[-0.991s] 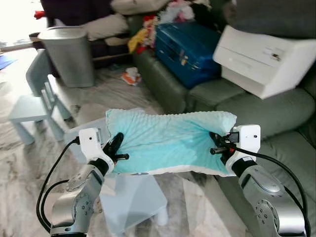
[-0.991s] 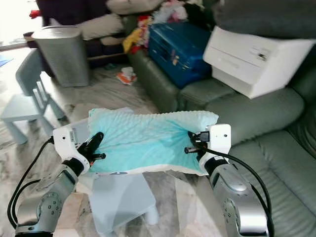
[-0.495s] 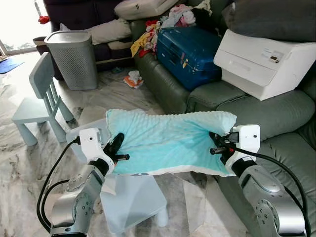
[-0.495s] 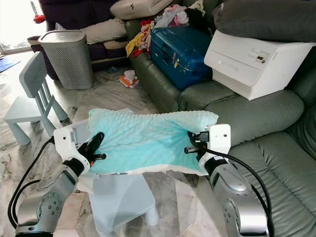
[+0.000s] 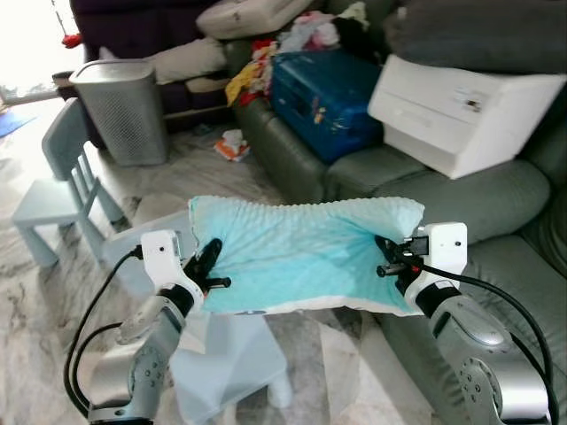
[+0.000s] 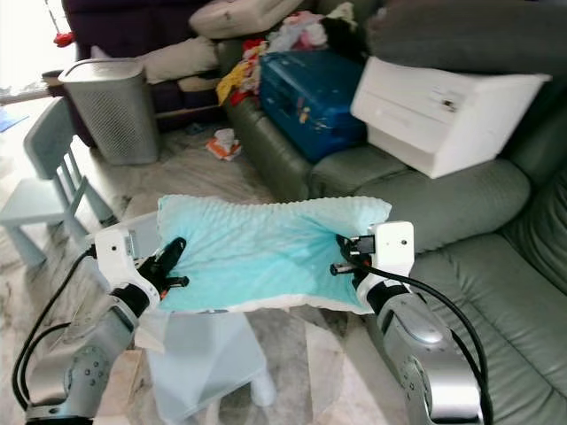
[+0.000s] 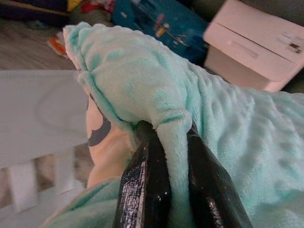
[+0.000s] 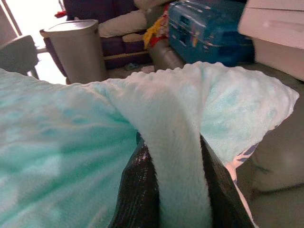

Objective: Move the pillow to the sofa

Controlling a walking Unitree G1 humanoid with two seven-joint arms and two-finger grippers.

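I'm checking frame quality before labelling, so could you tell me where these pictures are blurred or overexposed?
Left eye view: background smeared, the suitcase and white box soft, while the pillow is sharper; top left corner blown out by daylight. Right eye view: the same. Left wrist view: the left hand pinching the pillow reads clearly; the background is soft. Right wrist view: the right hand is near and slightly soft; bright glare beside the bin.

Pillow (image 6: 270, 252) held aloft between left hand (image 6: 168, 264), right hand (image 6: 347, 258)

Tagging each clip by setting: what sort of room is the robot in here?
Most likely a lived-in home living room: a green sofa piled with a blue suitcase and clothes, a grey laundry basket, and a small child's chair on a marble floor.
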